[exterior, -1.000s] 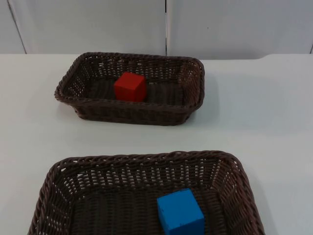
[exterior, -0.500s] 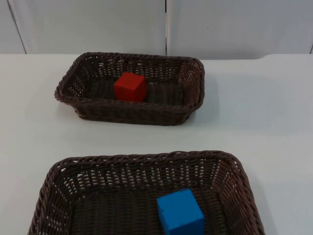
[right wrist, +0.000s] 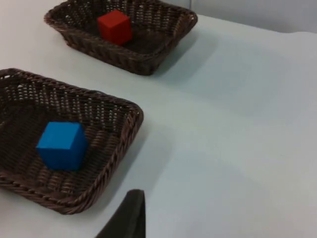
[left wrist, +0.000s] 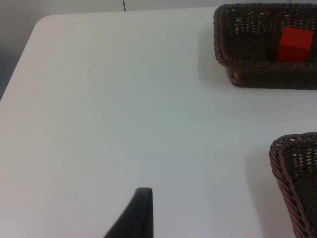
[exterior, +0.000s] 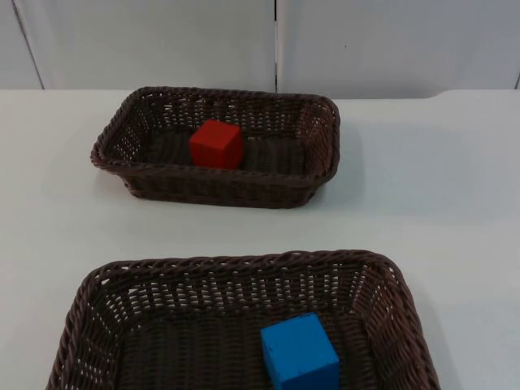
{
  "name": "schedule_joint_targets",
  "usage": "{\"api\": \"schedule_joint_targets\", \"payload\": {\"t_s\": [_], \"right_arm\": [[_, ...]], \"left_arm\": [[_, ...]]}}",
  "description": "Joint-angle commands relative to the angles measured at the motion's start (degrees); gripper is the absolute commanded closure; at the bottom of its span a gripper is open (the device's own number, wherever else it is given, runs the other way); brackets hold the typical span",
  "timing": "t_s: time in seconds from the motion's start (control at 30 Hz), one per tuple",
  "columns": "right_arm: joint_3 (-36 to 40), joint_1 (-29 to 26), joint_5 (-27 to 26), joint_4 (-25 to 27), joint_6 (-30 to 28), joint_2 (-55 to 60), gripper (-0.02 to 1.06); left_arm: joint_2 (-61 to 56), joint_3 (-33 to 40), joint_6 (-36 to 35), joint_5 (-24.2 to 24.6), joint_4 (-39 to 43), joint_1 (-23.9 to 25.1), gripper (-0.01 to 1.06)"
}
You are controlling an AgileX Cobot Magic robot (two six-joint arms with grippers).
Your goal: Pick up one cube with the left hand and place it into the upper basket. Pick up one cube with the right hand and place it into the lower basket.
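Note:
A red cube (exterior: 216, 144) rests inside the upper brown wicker basket (exterior: 219, 191), left of its middle. A blue cube (exterior: 300, 352) lies in the lower basket (exterior: 227, 262), toward its right end. My left gripper (left wrist: 139, 218) waits over bare table to the left of both baskets, well away from the red cube (left wrist: 294, 44) and the upper basket (left wrist: 247, 77). My right gripper (right wrist: 130, 218) waits over the table off the lower basket's (right wrist: 116, 153) right end, a short way from the blue cube (right wrist: 62, 145). Neither gripper touches a cube.
The white table (exterior: 422, 187) runs back to the grey partition wall (exterior: 366, 41). A strip of bare table separates the two baskets. The table's rounded far left corner (left wrist: 47, 22) lies beyond the left gripper.

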Motion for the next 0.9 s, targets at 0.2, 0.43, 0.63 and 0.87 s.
{"api": "schedule_joint_targets", "payload": {"t_s": [0.2, 0.43, 0.63, 0.87], "right_arm": [[0.48, -6.14, -0.12, 0.01, -0.01, -0.18, -0.01], [0.48, -13.60, -0.12, 0.01, -0.01, -0.18, -0.01], [0.48, -17.97, -0.12, 0.01, -0.01, -0.18, -0.01], [0.48, -24.46, -0.12, 0.01, -0.01, -0.18, -0.01]], "left_arm": [[-0.23, 0.21, -0.29, -0.49, 0.22, 0.16, 0.05], [-0.23, 0.21, -0.29, -0.49, 0.22, 0.16, 0.05], [-0.23, 0.21, -0.29, -0.49, 0.22, 0.16, 0.05], [-0.23, 0.21, -0.29, -0.49, 0.33, 0.16, 0.05]]}}
